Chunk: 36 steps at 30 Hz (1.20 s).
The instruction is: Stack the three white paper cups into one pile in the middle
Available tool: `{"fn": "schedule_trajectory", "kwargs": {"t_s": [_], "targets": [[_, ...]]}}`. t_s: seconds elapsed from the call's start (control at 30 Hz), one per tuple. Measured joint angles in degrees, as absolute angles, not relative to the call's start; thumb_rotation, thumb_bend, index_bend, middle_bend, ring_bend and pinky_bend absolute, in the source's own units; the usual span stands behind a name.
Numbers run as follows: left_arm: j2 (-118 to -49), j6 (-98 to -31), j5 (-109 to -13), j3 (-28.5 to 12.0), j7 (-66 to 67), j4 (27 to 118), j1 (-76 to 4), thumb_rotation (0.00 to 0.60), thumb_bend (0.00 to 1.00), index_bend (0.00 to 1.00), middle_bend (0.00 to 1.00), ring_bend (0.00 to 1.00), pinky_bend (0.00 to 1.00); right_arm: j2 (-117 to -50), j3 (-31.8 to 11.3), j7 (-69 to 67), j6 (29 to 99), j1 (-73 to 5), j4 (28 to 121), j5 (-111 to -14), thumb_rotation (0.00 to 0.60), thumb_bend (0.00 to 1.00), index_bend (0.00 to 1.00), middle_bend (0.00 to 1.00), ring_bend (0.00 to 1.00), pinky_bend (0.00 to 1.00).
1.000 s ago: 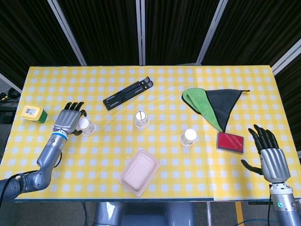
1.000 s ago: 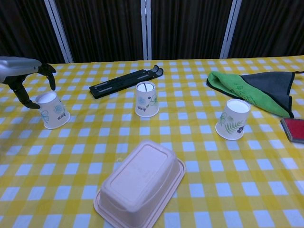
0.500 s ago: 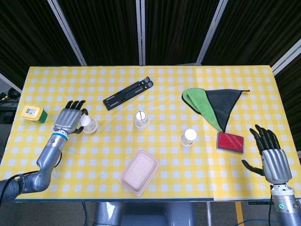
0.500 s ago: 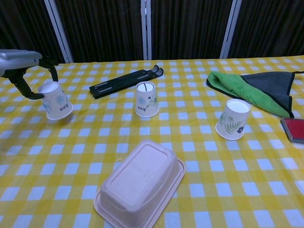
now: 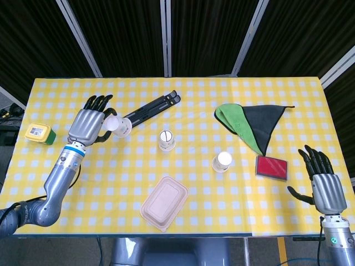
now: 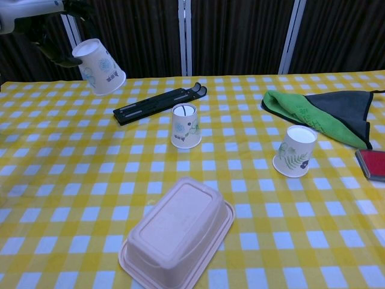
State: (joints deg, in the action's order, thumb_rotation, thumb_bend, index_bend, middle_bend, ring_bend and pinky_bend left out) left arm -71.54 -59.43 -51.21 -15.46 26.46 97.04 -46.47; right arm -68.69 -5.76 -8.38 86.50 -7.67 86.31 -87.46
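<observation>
left hand [image 5: 87, 124]: clamped on one cup, raised well above the surface; the chest view shows only a little of it at the top left corner
held cup [image 6: 99, 66]: tilted, its closed base toward the hand and its open mouth down and to the right; in the head view it overlaps the left end of the black bar
right hand [image 5: 324, 183]: holds nothing, fingers spread apart, at the right edge of the surface well above the cloth; seen in the head view only
middle cup [image 5: 167, 139]: stands mouth down near the centre of the surface, apart from the held cup
right cup [image 5: 223, 161]: mouth down, leaning a little, right of the middle cup and well apart from it
surface [image 5: 194, 105]: covered with a yellow and white checked cloth
black bar [image 5: 158, 106]: long folded piece, lies slantwise behind the middle cup
box [image 5: 164, 202]: beige, upside down, near the front edge, in front of the middle cup
cloths [image 5: 250, 123]: green and dark grey, folded together, at the right rear
red block [image 5: 272, 167]: flat, lies between the right cup and the right hand
yellow tub [image 5: 40, 133]: green-based with a label, at the far left edge, beside the left arm
</observation>
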Motion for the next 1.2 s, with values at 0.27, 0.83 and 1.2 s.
{"fn": "schedule_trajectory", "kwargs": {"t_s": [0.27,0.83,1.2], "targets": [[-75.64,-57.91,-48.34,-16.77,29.84,94.41,-51.32,0.6,0.4,0.38,0.0,0.0,0.0,-68.41,-6.39,-11.04,84.42,-8.19,85.4,-85.55,0.6,0.06,0.09,0.0,0.0,0.0],[-86.01,-54.39,-39.07,-16.88,36.85,86.82,-61.35,0.6,0.4,0.38,0.0,0.0,0.0,-67.77,-7.64,-16.51,81.4,-8.97,83.42,-82.47,0.6,0.06,0.09,0.0,0.0,0.0],[-90.19,-52.8,-38.6,-16.65,35.92,82.53,-63.94,0.6,0.4,0.36,0.0,0.0,0.0,-67.59,-7.88,-17.56,80.92,-8.98,82.92,-82.02,0.6,0.06,0.09,0.0,0.0,0.0]]}}
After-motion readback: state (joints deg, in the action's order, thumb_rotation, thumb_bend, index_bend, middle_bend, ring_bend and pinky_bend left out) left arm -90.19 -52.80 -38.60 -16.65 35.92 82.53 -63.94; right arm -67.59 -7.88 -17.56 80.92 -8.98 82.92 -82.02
